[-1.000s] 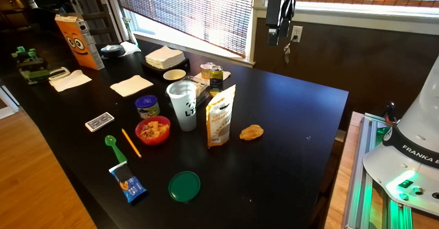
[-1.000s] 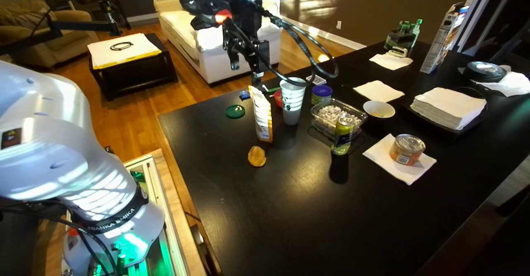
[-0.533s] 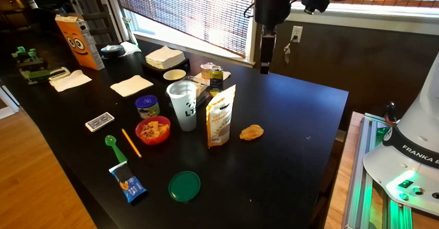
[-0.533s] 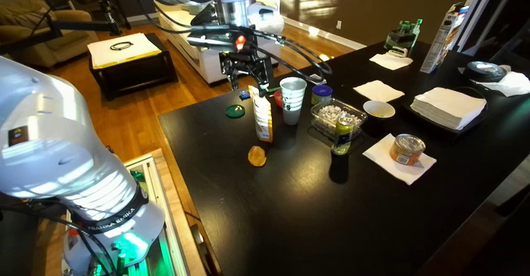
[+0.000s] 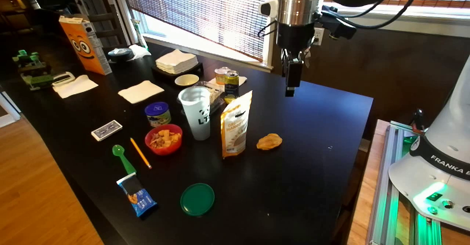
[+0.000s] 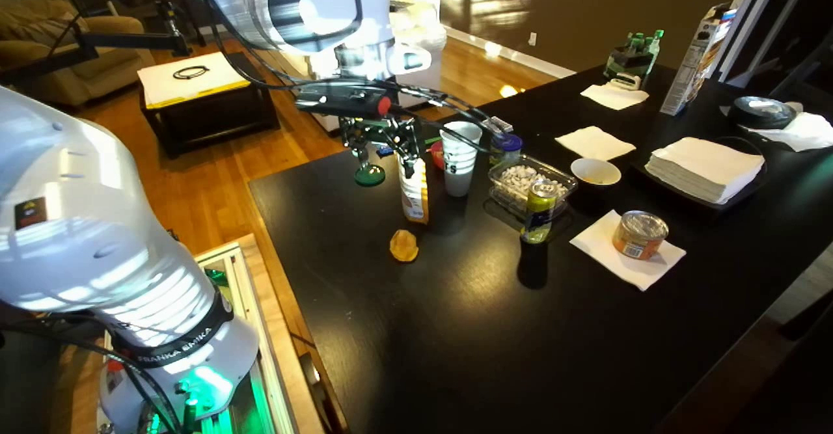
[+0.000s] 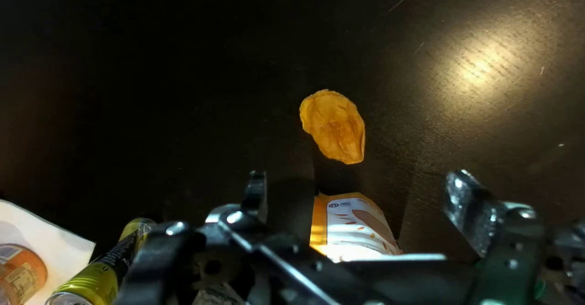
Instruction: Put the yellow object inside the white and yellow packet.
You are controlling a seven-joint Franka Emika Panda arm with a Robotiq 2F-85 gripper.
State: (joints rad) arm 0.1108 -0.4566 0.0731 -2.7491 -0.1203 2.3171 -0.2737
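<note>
The yellow object [image 5: 269, 141], a flat wrinkled orange-yellow piece, lies on the dark table. It also shows in an exterior view [image 6: 404, 246] and in the wrist view [image 7: 334, 126]. The white and yellow packet [image 5: 235, 127] stands upright beside it, a short gap away; its lower front shows in the wrist view [image 7: 352, 222], its top hidden behind my gripper. My gripper [image 7: 361, 193] is open and empty, pointing down, its fingers [image 7: 257, 193] wide apart. In an exterior view my gripper [image 5: 290, 90] hangs well above the table.
A tall white cup [image 5: 197, 116] stands close to the packet. Beyond are a red bowl [image 5: 163, 140], a blue-lidded tub [image 5: 158, 113], a clear container [image 6: 520, 183] and a yellow can [image 6: 539, 213]. A green lid [image 5: 197, 199] and blue snack bar [image 5: 136, 195] lie nearby.
My gripper has come down from high above the table, now pointing straight down above the packet and yellow object area. The objects on the table have not moved.
</note>
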